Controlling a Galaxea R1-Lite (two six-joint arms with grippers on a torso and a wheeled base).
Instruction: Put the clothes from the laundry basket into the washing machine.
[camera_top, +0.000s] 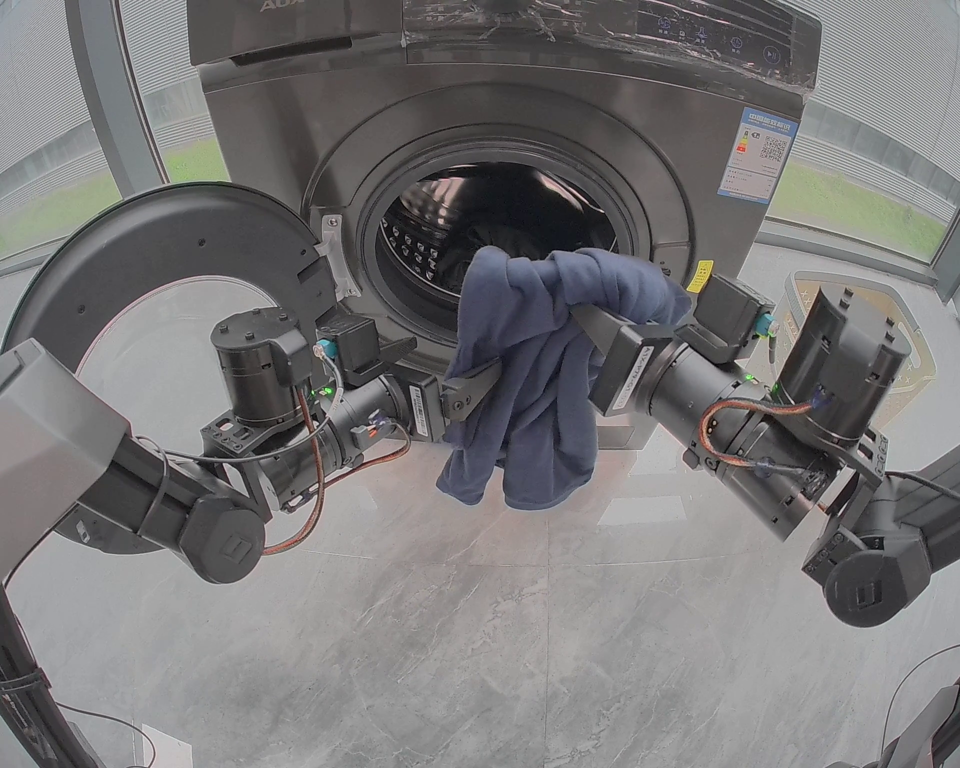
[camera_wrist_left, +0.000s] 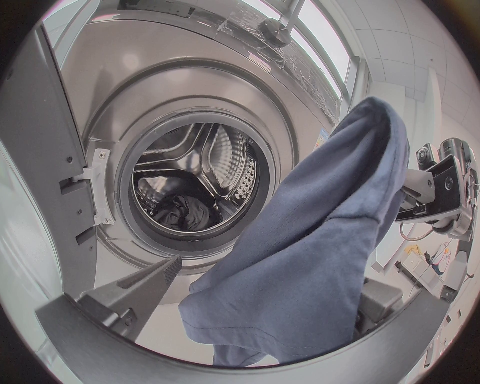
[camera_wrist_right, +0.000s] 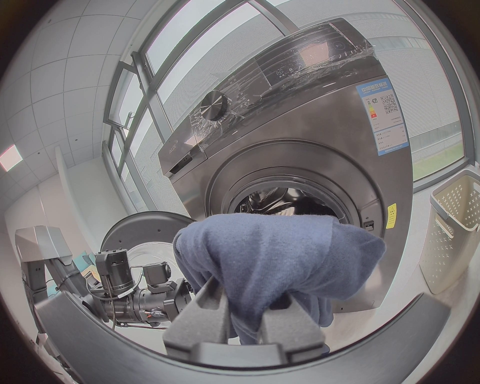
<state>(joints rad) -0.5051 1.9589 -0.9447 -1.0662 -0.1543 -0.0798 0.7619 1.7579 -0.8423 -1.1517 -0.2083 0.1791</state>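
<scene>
Counted: one washing machine (camera_top: 520, 110); one door (camera_top: 160, 250), at its 9 o'clock; one laundry basket (camera_wrist_right: 452, 230). Two garments: blue garment (camera_top: 540, 370), dark garment (camera_wrist_left: 185, 212). Two hands: left hand (camera_top: 490, 375), right hand (camera_wrist_right: 247, 300).

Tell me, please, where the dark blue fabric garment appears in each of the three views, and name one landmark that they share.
Head view: the dark blue fabric garment hangs at the centre, before the grey washing machine's round drum opening.
Left wrist view: it drapes beside the opening.
Right wrist view: it is clamped in the right end effector, covering the opening's lower part.
Shared landmark: the round drum opening.
</scene>
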